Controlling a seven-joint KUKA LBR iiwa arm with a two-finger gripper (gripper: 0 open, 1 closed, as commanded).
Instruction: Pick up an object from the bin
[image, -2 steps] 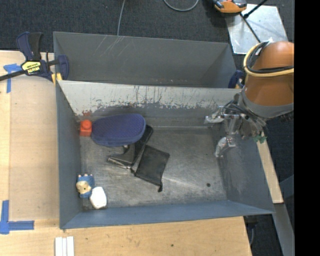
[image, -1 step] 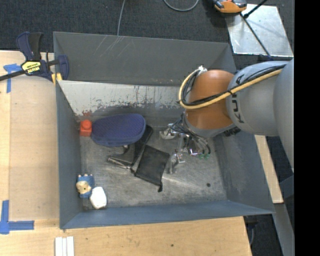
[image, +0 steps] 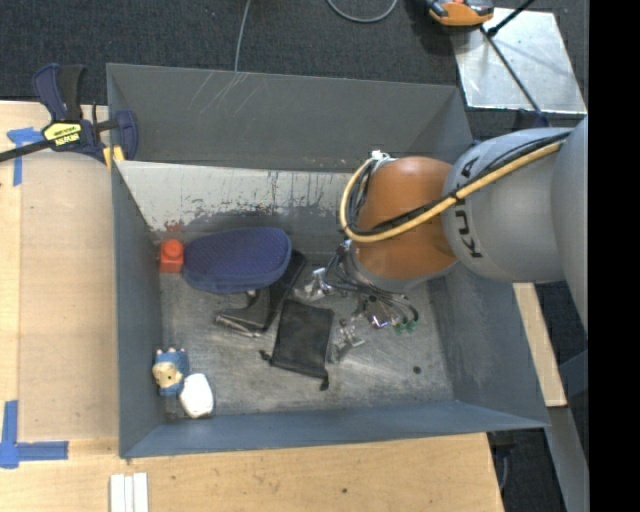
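Grey sheet metal forms the bin (image: 300, 428); its floor is scuffed pale and its far wall is streaked with dark, rusty runs. The arm (image: 525, 215) comes in from the right, and on its grey shell the black letters "KUKA" (image: 466, 228) can be read, turned on their side. An orange cover (image: 400, 235) with a yellow cable (image: 352, 200) looped over it sits at the wrist.

The end effector (image: 338, 308) is down near the middle of the floor. Whether it is apart or together cannot be told. It is just beside the upper right edge of a flat black pouch (image: 303, 338), which lies flat at the centre of the floor, its long axis running from the far side toward the near side, leaning a little leftward at the near end.

A rounded dark blue case (image: 235, 260) lies behind it, long axis left to right, with a small orange block (image: 172, 255) at its left end. A dark grey tool (image: 245, 315) lies between case and pouch. In the near left corner are a small yellow and blue figure (image: 168, 368) and a white lump (image: 197, 395), touching.
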